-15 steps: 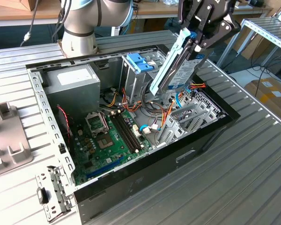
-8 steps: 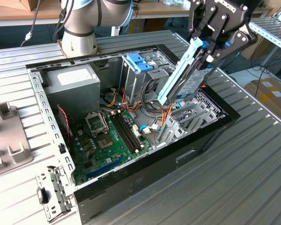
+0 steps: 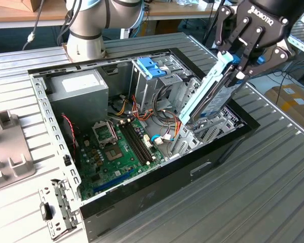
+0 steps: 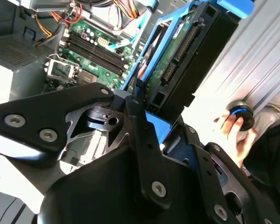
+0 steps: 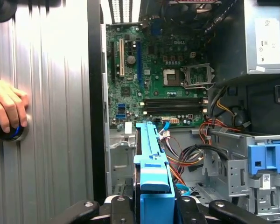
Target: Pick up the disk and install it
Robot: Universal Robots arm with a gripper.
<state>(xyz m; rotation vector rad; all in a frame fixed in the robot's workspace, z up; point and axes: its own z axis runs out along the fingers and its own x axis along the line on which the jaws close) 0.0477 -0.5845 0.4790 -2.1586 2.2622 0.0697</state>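
Note:
My gripper (image 3: pixel 238 63) is shut on the disk (image 3: pixel 213 98), a dark hard drive in a bright blue carrier. I hold it by its blue end tab, steeply tilted, with its lower end dipping into the open computer case (image 3: pixel 157 172) at the metal drive cage on the exterior view's right. In the second wrist view the disk (image 4: pixel 186 51) slants away from the gripper (image 4: pixel 149 116), connector edge showing. In the first wrist view the blue carrier of the disk (image 5: pixel 151 158) runs straight out from the gripper (image 5: pixel 154 205), over the cage and cables.
Inside the case lie a green motherboard (image 3: pixel 116 152), a grey power-supply box (image 3: pixel 78 88), a light-blue latch block (image 3: pixel 151 67) and loose cables (image 5: pixel 196 154). A person's hand (image 5: pixel 7 105) rests on a dark round knob on the ribbed table beside the case. A grey bracket (image 3: pixel 55 207) lies outside.

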